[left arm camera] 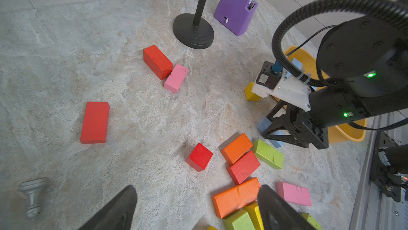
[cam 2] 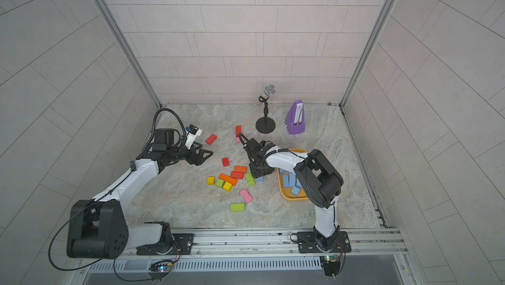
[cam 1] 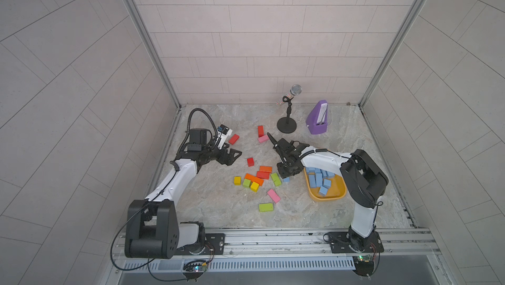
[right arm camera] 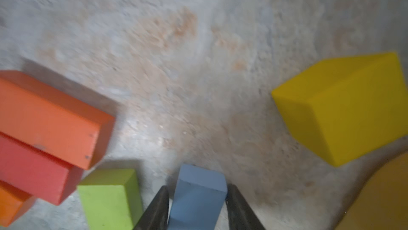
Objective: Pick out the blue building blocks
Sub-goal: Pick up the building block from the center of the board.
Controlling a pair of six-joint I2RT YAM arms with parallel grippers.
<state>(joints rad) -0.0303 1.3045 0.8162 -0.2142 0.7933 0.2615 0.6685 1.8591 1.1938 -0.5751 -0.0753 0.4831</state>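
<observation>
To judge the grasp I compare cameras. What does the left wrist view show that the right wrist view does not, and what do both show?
Only the left wrist view: the microphone stand, the purple metronome, two pink blocks, a silver chess piece and the right gripper from outside. Only the right wrist view: that gripper's fingers close against the sides of the blue block. Both: this blue block, orange block, red block, green block, yellow cube and yellow tray.

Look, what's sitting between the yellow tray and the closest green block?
A blue block, with the right hand closed on it. Both top views show it there.
</observation>
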